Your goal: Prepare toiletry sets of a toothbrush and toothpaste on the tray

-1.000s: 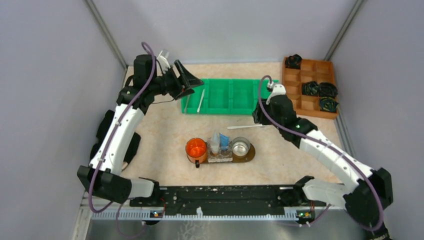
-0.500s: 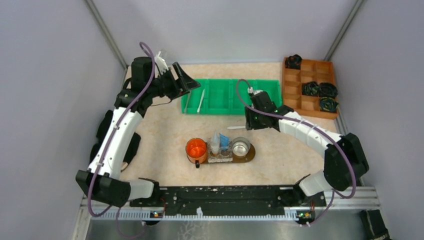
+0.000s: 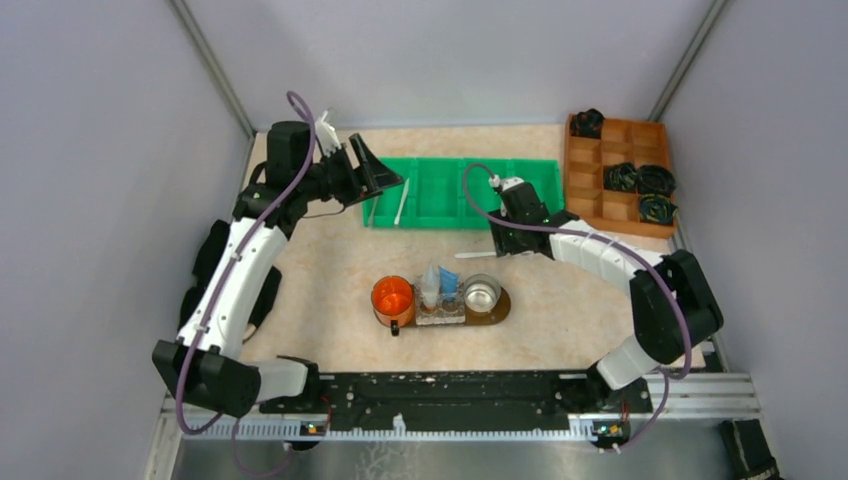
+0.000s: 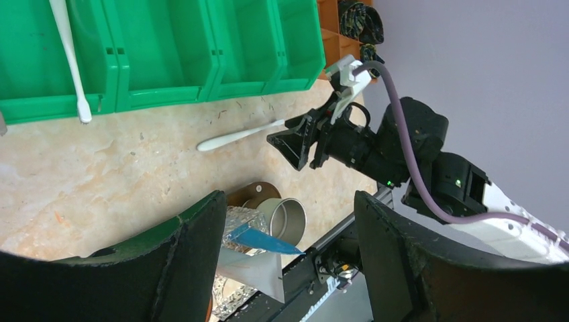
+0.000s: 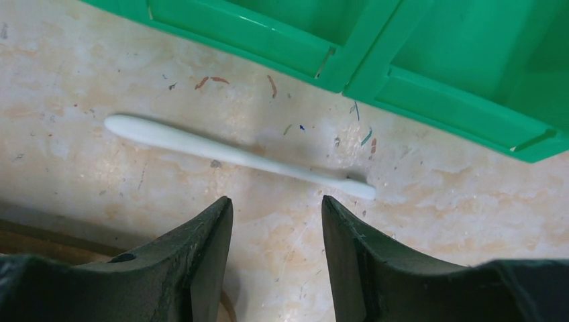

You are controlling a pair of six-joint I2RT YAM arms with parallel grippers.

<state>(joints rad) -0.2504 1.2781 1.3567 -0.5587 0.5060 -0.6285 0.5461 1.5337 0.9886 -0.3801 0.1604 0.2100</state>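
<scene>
**Right hand released, low over the desk at a white toothbrush.**

Its two fingers stand apart with nothing between them. The toothbrush lies flat just ahead of the tips, near the front edge of the green bin, with bare desk all around it. The tray lies nearer the arm bases, apart from this toothbrush. It carries an orange cup, a clear holder with a white tube and a blue tube, and a metal cup. A second toothbrush lies in the bin's left compartment. The left hand is spread wide and empty, raised at the bin's left end.
</scene>
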